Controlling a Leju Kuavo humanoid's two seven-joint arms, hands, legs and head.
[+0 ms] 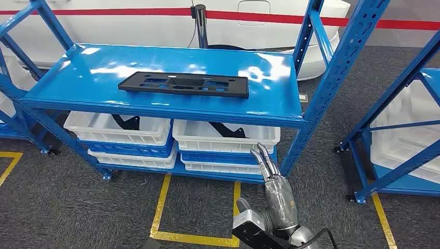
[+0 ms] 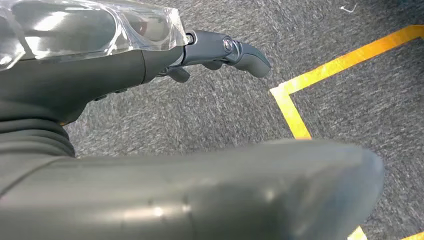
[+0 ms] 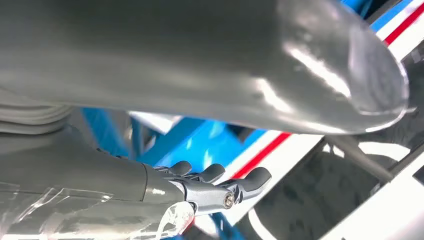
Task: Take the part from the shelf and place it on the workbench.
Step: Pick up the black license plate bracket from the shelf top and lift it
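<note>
The part [image 1: 183,84] lies lengthwise across the shelf [image 1: 78,83], up and left of the raised, empty right hand [image 1: 272,179]; the left hand [image 2: 220,50] hangs empty.

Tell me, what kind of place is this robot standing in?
Probably a factory or warehouse floor, perhaps for car parts. A blue steel shelf carries a flat black part, white storage bins sit on the level below, and yellow floor lines mark out zones on grey carpet.
</note>
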